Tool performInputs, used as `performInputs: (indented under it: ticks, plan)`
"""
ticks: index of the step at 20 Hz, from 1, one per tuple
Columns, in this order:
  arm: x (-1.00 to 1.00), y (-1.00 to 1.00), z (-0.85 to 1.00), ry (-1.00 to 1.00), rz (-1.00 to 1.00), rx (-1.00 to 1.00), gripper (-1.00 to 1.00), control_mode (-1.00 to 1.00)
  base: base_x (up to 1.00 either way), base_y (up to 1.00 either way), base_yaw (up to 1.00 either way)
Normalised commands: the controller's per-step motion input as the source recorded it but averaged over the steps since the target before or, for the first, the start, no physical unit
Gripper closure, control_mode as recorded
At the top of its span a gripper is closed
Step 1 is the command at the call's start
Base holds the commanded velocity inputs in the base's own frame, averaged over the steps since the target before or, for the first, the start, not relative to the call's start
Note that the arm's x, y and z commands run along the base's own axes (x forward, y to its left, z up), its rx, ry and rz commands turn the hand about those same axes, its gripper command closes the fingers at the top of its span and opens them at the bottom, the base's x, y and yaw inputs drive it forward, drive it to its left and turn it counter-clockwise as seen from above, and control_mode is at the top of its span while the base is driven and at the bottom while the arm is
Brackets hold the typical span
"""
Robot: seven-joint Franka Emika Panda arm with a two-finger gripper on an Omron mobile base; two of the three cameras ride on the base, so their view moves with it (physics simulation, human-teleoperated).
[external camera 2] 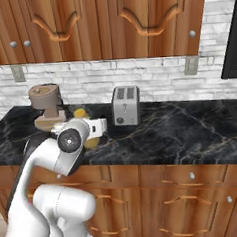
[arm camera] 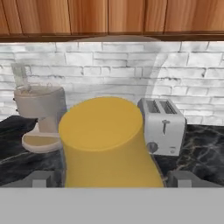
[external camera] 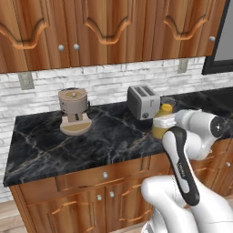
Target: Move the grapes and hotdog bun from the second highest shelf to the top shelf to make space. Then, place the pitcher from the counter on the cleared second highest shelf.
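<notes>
The pitcher stands on the black marble counter, just beside the toaster, w/ the coffee machine to the other side. The hand is spread wide around its body, not yet pinching, prob. lined up for a side grip.

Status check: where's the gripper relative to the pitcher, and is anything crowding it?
Gripper open, fingers either side of the pitcher, no grip. Pitcher upright on the counter. Toaster close beside it; coffee machine on the other side.
</notes>
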Motion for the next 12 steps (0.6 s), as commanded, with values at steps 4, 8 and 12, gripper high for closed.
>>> performInputs:
  ticks: [4,8,12]
  plan:
    - [-0.98,0.02,1.0,0.11,0.0,0.09,1.0,-1.0,0.0,0.0,0.0]
    - [-0.91,0.0,0.75,0.25,0.0,0.02,1.0,-1.0,0.0,0.0,0.0]
    - [-0.35,0.19,-0.14,0.11,0.0,-0.02,1.0,-1.0,0.0,0.0,0.0]
